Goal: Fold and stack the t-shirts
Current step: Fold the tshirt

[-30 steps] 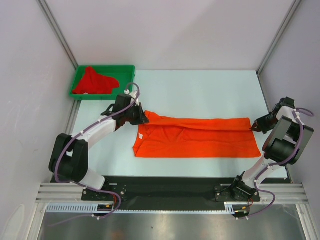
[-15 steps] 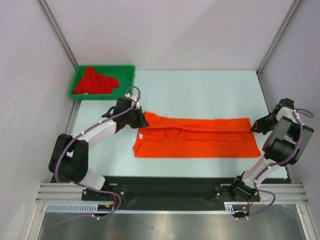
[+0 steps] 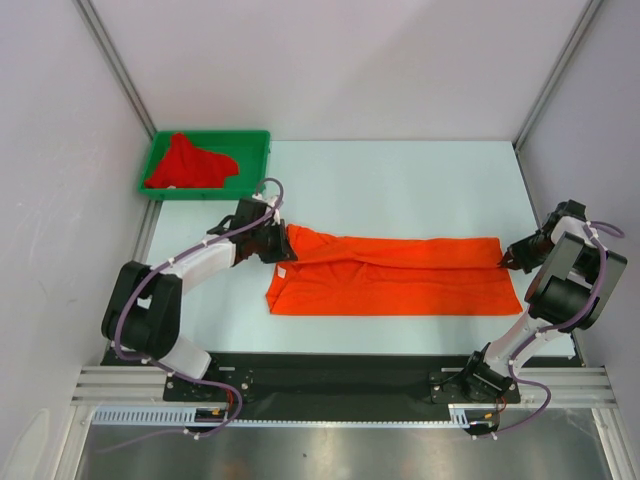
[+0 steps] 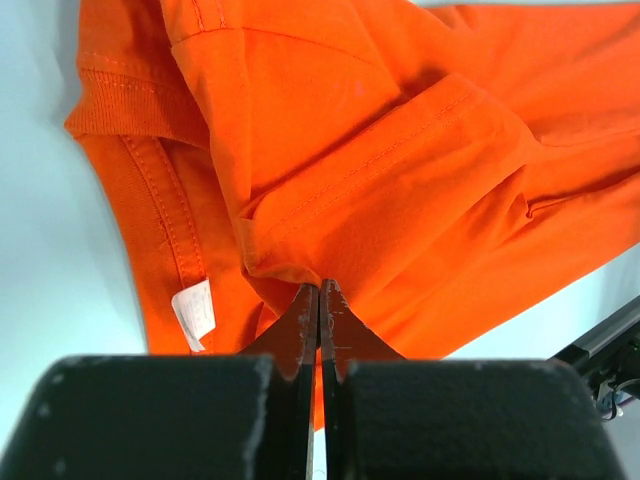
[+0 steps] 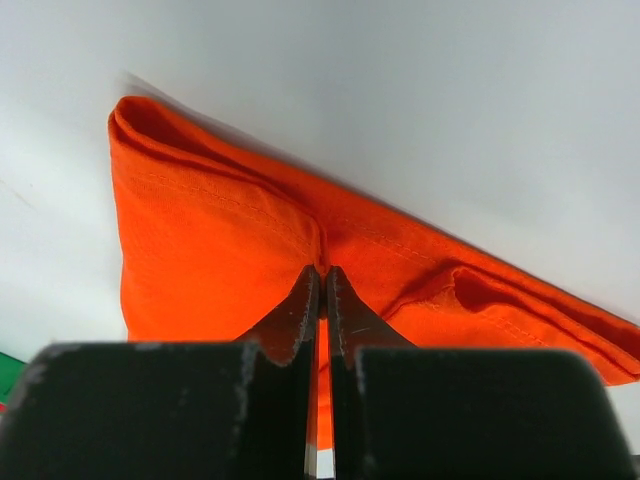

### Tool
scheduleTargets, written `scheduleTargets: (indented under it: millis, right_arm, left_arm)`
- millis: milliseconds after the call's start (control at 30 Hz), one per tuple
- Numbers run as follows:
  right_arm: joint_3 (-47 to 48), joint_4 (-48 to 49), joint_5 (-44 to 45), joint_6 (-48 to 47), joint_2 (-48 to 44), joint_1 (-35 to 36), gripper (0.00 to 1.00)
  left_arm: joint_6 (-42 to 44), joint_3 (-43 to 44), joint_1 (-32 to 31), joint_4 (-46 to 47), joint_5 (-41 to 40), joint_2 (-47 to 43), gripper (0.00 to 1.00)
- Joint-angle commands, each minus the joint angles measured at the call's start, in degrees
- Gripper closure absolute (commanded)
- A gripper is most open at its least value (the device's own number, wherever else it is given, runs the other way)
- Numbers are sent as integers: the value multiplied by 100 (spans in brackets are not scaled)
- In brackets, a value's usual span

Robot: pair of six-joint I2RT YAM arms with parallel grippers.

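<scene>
The orange t-shirt [image 3: 390,273] lies folded lengthwise on the table, stretched left to right between both arms. My left gripper [image 3: 283,243] is shut on its upper left edge; in the left wrist view [image 4: 319,288] the cloth bunches at the tips, with the white neck label [image 4: 194,312] to the left. My right gripper [image 3: 503,258] is shut on the shirt's upper right corner, seen pinched in the right wrist view [image 5: 322,270]. The red t-shirt [image 3: 190,163] lies crumpled in the green tray [image 3: 253,142] at the back left.
Grey walls stand on both sides and behind, with metal posts [image 3: 110,60] at the back corners. The pale table [image 3: 400,180] runs back beyond the shirt. The arm bases sit on the black rail [image 3: 330,375] at the near edge.
My left gripper has drawn the shirt's upper left edge a little towards the near edge, pulling the top fold tauter. The right gripper has barely moved.
</scene>
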Motion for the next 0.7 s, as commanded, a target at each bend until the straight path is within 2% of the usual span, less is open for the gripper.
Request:
scheduleTargets:
  millis: [0,133,167,200,233,267,300,333,433,567,667]
  right_arm:
    - [25,15,124,-59,-257,-42,100]
    - [104,94,133,-59,-117,-34,100]
    - [139,103,142,-77,-108,-25,95]
    - [209,77,194,-94,-108,-25,89]
    - [262,50,247,-112,-108,-25,84]
    - [332,-46,291,-155,-125,-25,74]
    - [402,-90,422,-252,-134,-25,70]
    - [586,-143,467,-287,-204,-16,66]
    - [1016,-257,573,-349,-257,115,59]
    - [1509,-197,696,-533,-65,589,53]
    - [1650,5,626,-779,50,1003,51]
  left_arm:
    - [66,54,-34,-21,68,-5,100]
    - [154,142,-34,-170,331,187,97]
    - [189,159,-34,-223,445,214,94]
    - [224,160,-34,-250,472,206,90]
    - [285,142,-34,-320,411,154,81]
    - [329,55,-34,-329,341,-73,75]
    - [391,2,-34,-355,175,-241,68]
    - [531,-33,-26,-390,104,-390,57]
    - [716,1,-25,-610,-160,-831,46]
    - [796,466,1,-654,-205,-683,41]
    - [945,1238,18,-663,129,81,39]
